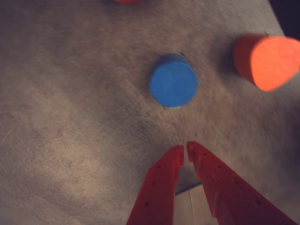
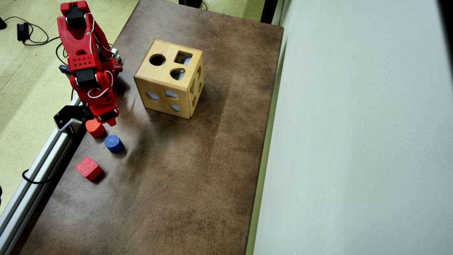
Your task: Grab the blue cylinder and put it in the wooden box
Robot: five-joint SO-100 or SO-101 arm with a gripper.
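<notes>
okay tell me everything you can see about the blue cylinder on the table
The blue cylinder is a short, solid-looking dark-blue block with a matte, painted look. It stands upright on one flat round end, the other end facing up in the wrist view. It rests on the brown table, between a red rounded block and a red cube, touching neither. The gripper is short of it, not touching.
</notes>
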